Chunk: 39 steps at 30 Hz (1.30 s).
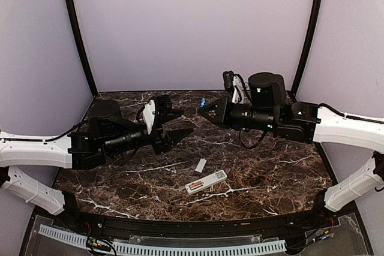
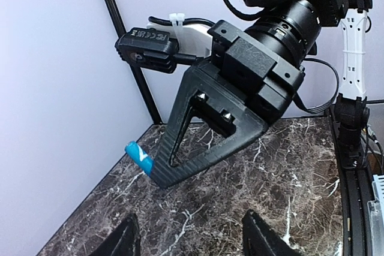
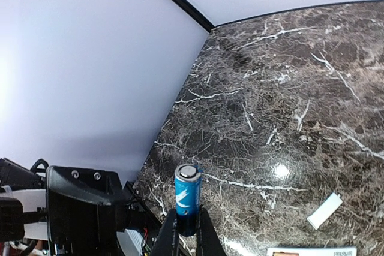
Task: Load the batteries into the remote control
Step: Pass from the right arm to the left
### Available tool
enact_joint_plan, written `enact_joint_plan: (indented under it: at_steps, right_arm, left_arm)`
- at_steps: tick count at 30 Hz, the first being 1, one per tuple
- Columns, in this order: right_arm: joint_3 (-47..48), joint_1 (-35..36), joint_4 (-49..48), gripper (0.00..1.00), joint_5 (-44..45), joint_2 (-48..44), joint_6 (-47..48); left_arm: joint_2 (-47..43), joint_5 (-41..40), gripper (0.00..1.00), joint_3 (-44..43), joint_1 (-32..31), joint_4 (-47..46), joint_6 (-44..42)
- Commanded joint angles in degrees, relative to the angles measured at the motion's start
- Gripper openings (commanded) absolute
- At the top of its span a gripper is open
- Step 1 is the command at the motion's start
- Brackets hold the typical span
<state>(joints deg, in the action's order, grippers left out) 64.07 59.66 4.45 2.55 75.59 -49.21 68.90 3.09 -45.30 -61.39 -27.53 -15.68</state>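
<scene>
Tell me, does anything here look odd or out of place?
A little. The remote lies open with only the orange battery in it, its white cover loose on the table beside it. The blue battery is up in the right pincer.

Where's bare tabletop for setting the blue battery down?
Bare marble right of the remote, toward the right arm's base, and the front-left corner under the left arm. Crowded: the centre, where the remote and white cover lie close together. Right hand grips the blue battery.
</scene>
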Motion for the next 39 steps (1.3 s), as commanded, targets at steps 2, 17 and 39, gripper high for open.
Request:
enact_joint_plan:
  at_steps: [2, 17, 39]
  right_arm:
    - [4.49, 1.69, -2.04, 0.00, -5.51, 1.41, 12.63]
    - [5.26, 7.87, 3.35, 0.00, -8.55, 0.02, 46.56]
    - [4.49, 8.60, 0.99, 0.00, -7.35, 0.49, 47.28]
  left_arm:
    - [-2.82, 1.18, 0.60, -0.91, 1.29, -2.94, 1.78]
    - [-3.34, 18.52, 0.38, -12.80, 6.45, 19.92, 21.55]
    - [-2.19, 21.73, 0.00, -11.42, 6.45, 17.98, 20.57]
